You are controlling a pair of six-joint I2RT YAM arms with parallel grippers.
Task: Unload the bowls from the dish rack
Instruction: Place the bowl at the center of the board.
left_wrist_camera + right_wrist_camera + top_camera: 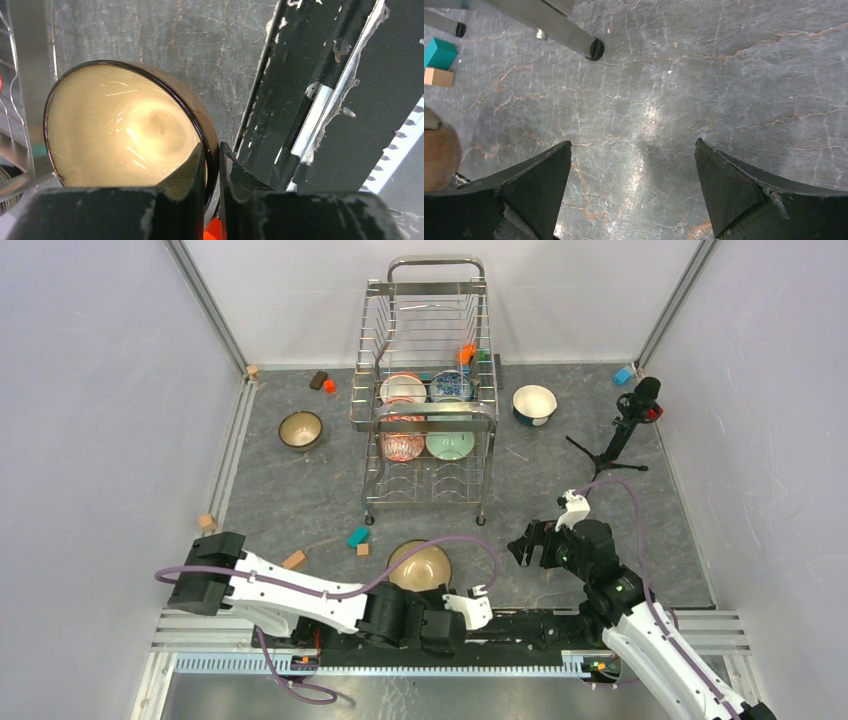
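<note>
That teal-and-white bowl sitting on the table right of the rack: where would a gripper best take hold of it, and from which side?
Probably the rim, from above. The teal-and-white bowl stands upright, mouth up, apart from the dish rack, so one finger can drop inside and one outside its near wall. The open right gripper is nearer.

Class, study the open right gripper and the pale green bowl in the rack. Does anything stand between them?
No loose object lies on the table between the right gripper and the pale green bowl. Only the dish rack's own front-right post and handle loop border the bowl on that side.
</note>
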